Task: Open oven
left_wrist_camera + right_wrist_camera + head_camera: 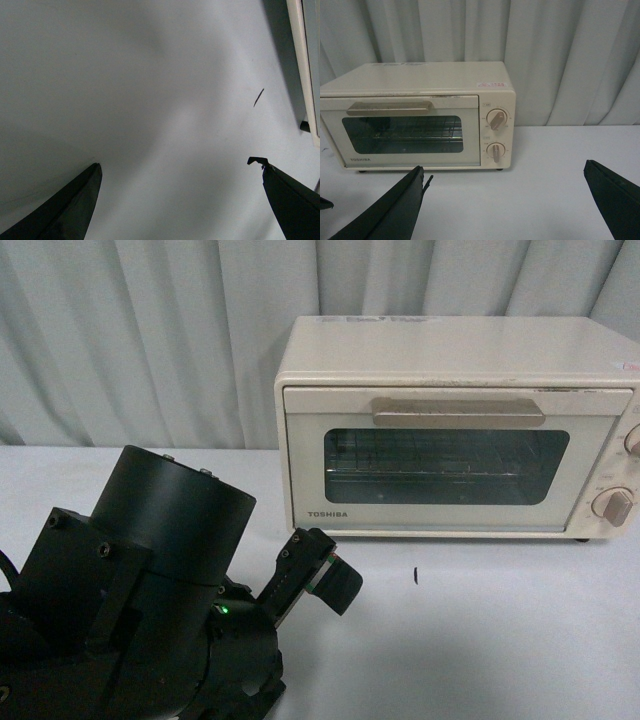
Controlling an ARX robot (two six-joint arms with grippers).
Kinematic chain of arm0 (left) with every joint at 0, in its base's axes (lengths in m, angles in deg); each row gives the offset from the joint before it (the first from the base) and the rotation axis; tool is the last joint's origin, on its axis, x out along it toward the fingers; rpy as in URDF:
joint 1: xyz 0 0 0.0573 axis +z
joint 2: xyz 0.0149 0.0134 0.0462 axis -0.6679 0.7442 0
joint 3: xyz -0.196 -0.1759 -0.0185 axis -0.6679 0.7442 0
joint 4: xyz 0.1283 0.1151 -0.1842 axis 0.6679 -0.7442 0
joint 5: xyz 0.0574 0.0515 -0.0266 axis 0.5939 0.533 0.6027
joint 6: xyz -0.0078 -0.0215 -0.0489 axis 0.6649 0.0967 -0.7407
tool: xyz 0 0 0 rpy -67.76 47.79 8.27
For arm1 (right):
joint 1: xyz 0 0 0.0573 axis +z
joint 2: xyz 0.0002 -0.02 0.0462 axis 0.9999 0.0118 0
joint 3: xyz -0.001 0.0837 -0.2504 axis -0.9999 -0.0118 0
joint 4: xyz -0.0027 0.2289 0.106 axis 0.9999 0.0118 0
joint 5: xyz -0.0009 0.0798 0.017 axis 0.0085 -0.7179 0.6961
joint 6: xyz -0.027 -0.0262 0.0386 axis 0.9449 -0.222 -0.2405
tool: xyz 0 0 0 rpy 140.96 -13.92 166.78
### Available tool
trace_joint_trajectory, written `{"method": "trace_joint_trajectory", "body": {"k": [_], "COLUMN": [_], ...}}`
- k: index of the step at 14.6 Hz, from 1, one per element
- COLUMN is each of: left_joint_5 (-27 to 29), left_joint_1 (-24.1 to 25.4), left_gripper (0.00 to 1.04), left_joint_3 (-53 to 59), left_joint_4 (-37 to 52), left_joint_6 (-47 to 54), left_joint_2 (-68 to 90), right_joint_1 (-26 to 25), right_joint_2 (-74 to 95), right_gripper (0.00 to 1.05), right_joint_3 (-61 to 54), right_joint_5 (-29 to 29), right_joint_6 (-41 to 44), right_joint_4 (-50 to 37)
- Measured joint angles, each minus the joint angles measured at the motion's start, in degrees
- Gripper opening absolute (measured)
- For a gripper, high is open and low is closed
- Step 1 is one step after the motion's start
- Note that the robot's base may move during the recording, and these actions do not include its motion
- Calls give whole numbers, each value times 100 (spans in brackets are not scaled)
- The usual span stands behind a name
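Front view: one cream-white oven, door shut, with one beige bar handle above its glass window, stands on the table beyond the left arm, off to its right

Left wrist view: the left gripper gapes wide and empty; the oven's edge lies just ahead of one fingertip

Right wrist view: the right gripper is spread wide, holding nothing; the oven sits ahead, showing two round knobs and one wire rack inside
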Motion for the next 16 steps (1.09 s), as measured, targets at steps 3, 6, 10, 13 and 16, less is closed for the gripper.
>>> {"method": "trace_joint_trajectory", "body": {"k": [3, 6, 10, 13, 16], "left_joint_5": [-68, -66, -63, -61, -70], "left_joint_1": [-20, -20, -20, -20, -31], "left_gripper": [98, 98, 98, 98, 98], "left_joint_3": [-92, -92, -92, -92, -92], "left_joint_4": [-175, -175, -175, -181, -181], "left_joint_6": [68, 96, 96, 98, 98], "left_joint_2": [7, 4, 4, 4, 4], "right_joint_1": [0, 0, 0, 619, 433], "right_joint_2": [0, 0, 0, 708, 2660], "right_gripper": [98, 98, 98, 98, 98], "right_joint_3": [0, 0, 0, 98, 555], "right_joint_5": [0, -2, -2, 1558, 2446], "right_joint_6": [-2, -2, -2, 396, 1084], "right_joint_4": [0, 0, 0, -844, -2658]}}
